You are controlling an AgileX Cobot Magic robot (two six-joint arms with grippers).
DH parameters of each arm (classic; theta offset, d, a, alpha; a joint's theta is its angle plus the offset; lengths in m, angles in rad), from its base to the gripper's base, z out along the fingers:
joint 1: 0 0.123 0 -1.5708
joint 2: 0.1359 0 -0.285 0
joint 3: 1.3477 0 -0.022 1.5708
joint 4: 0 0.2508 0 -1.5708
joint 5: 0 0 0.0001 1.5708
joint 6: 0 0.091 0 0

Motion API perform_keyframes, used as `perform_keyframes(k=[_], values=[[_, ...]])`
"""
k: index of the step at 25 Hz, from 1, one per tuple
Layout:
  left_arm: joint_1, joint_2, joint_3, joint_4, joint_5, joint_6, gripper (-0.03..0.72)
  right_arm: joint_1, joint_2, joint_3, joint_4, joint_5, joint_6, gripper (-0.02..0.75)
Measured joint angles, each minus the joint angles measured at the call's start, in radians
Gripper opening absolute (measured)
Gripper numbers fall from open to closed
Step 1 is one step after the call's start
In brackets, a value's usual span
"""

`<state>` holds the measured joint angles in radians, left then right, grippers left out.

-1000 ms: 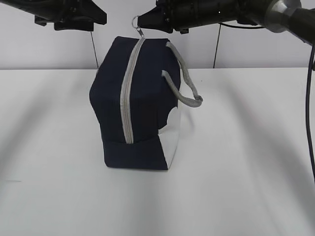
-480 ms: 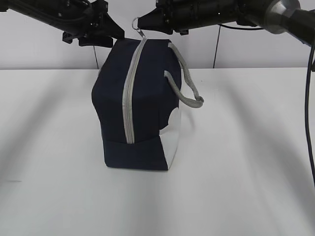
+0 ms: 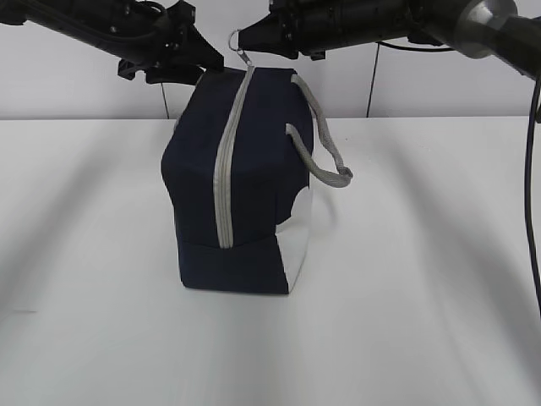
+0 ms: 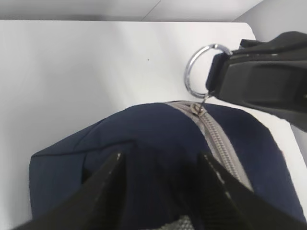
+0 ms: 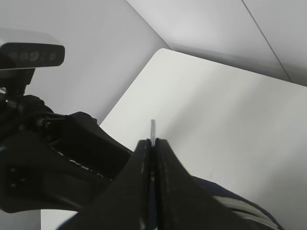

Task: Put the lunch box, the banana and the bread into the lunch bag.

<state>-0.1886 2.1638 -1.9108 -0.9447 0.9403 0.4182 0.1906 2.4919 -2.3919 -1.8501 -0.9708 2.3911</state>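
The navy lunch bag stands on end on the white table, and its grey zipper is closed along the length I can see. My right gripper is shut on the metal ring pull at the bag's top; the ring also shows in the left wrist view and in the right wrist view. My left gripper is open, with its fingers on either side of the bag's top left corner. The lunch box, banana and bread are out of view.
A grey strap handle hangs off the bag's right side above the white end panel. The white table spreads on all sides of the bag, and a white wall stands behind it.
My left gripper has moved right and down, from apart at the upper left to the bag's top corner. The bag has shifted slightly to the right. The right gripper holds still on the ring.
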Motion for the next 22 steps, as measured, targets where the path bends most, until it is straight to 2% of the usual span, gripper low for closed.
perform_keyframes(k=[9, 13, 20, 22], values=[[0.0, 0.0, 0.0, -0.043, 0.007, 0.0, 0.335, 0.0, 0.0, 0.0, 0.0, 0.0, 0.0, 0.006], [0.0, 0.0, 0.0, -0.025, 0.008, -0.009, 0.263, 0.0, 0.0, 0.0, 0.0, 0.0, 0.0, 0.006], [-0.002, 0.0, 0.0, 0.021, 0.003, -0.045, 0.237, 0.0, 0.0, 0.0, 0.0, 0.0, 0.0, 0.006], [-0.004, 0.0, 0.0, 0.021, 0.002, -0.046, 0.19, 0.0, 0.0, 0.0, 0.0, 0.0, 0.0, 0.006]])
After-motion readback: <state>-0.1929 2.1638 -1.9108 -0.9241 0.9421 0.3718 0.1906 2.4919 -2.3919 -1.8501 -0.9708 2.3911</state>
